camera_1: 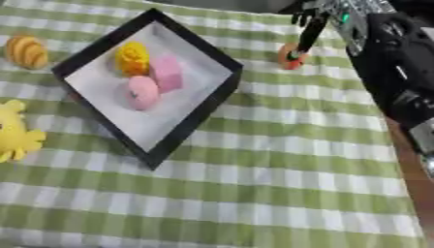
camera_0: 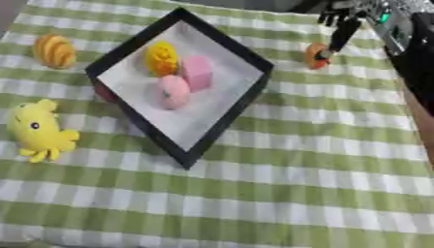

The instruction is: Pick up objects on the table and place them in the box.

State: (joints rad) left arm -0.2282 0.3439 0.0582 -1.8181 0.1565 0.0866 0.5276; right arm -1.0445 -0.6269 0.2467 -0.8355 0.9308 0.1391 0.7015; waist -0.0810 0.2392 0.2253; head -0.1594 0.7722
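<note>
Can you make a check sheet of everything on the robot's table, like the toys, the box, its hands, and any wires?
Surface: green and white checked cloth, lying flat.
Job's things: black box with white floor; inside it a yellow toy, a pink block and a pink round toy. Outside it: a striped orange toy at far left, a yellow octopus toy at left, a small orange toy at far right.
Clutter: something dark red peeks from behind the box's left wall.
Hands: right hand reaches down, fingers at the small orange toy; grip unclear. Left hand: nothing seen.
Cables: nothing seen.
Surroundings: brown strip beyond the cloth's right edge.
</note>
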